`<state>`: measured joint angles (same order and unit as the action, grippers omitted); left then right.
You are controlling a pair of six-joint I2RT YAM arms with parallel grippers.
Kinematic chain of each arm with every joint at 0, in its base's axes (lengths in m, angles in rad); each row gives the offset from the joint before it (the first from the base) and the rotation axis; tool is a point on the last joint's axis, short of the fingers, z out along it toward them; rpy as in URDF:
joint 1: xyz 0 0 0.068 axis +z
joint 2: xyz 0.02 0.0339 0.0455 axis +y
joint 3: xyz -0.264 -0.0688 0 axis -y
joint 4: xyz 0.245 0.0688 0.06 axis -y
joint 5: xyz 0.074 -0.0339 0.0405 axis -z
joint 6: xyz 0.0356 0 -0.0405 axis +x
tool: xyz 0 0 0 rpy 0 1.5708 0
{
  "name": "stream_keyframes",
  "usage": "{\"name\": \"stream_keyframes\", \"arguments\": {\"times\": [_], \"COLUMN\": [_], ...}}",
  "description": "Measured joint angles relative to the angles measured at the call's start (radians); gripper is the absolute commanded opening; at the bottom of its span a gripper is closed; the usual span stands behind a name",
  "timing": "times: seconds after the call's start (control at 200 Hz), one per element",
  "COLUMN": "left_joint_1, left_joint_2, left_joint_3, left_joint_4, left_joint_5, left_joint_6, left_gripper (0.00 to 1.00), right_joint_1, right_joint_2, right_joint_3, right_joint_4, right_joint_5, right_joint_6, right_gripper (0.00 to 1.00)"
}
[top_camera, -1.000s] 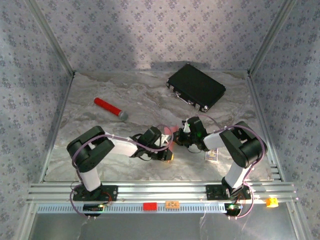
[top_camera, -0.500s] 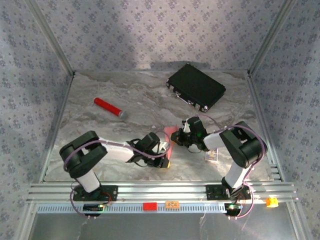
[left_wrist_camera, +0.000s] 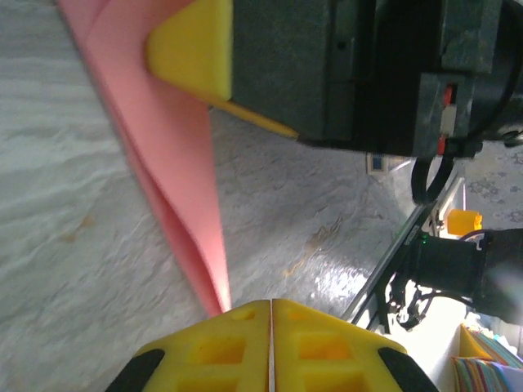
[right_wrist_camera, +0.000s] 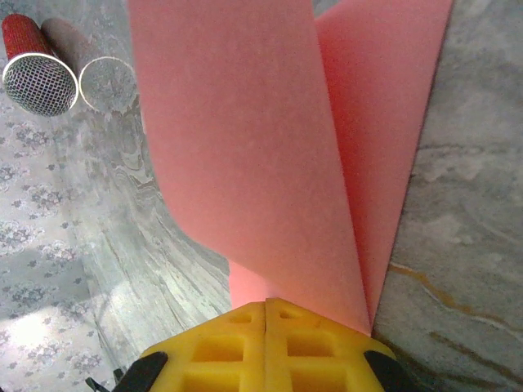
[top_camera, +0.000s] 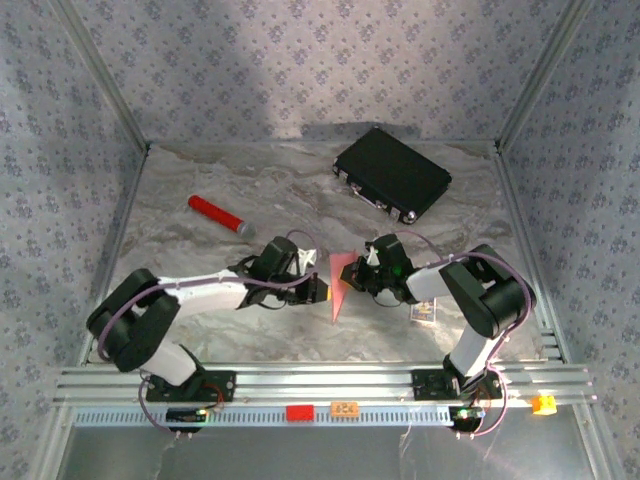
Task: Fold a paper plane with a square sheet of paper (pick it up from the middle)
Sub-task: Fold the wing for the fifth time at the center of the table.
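1. Nearest the arm bases, a small card (top_camera: 425,312) is lying on the tabletop (top_camera: 200,330) beside the right arm. Its print is too small to read.
2. Mid-tabletop, the pink paper (top_camera: 339,285) is sitting between both hands, partly folded and tapering to a point.
3. The right hand (right_wrist_camera: 265,322) is clamping shut on the paper, with layers fanning out from its grip.
4. The left hand (left_wrist_camera: 271,322) is closed. The paper's narrow end is beyond and below its raised fingertips, so it is not holding the paper.
5. My read on handling: it's light and floppy, creasing easily and tearing if pulled. I'd be gripping along a crease, not a loose flap.
6. Layer count and tabletop contact are unclear.
7. Further back, a red cylinder (top_camera: 220,217) and a black case (top_camera: 392,172) are lying well apart from the paper.
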<state>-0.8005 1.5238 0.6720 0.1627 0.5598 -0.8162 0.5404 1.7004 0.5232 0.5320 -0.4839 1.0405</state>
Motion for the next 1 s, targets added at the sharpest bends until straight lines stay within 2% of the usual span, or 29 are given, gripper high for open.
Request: {"name": "stream_keyframes", "arguments": {"times": [0.46,0.999], "left_joint_1": [-0.026,-0.066], "left_joint_2": [0.227,0.309], "left_joint_3": [0.140,0.197], "left_joint_4": [0.036,-0.054], "left_joint_5": [0.053,-0.074], "left_joint_6": [-0.004,0.048], "left_gripper": [0.06,0.01], "right_joint_1": [0.008,0.010], "right_joint_2": [-0.007,-0.012], "right_joint_3": [-0.004,-0.005], "right_joint_4": [0.000,-0.006], "right_joint_5": [0.025,0.028], "right_joint_6": [0.029,0.028], "right_gripper": [0.03,0.03]}}
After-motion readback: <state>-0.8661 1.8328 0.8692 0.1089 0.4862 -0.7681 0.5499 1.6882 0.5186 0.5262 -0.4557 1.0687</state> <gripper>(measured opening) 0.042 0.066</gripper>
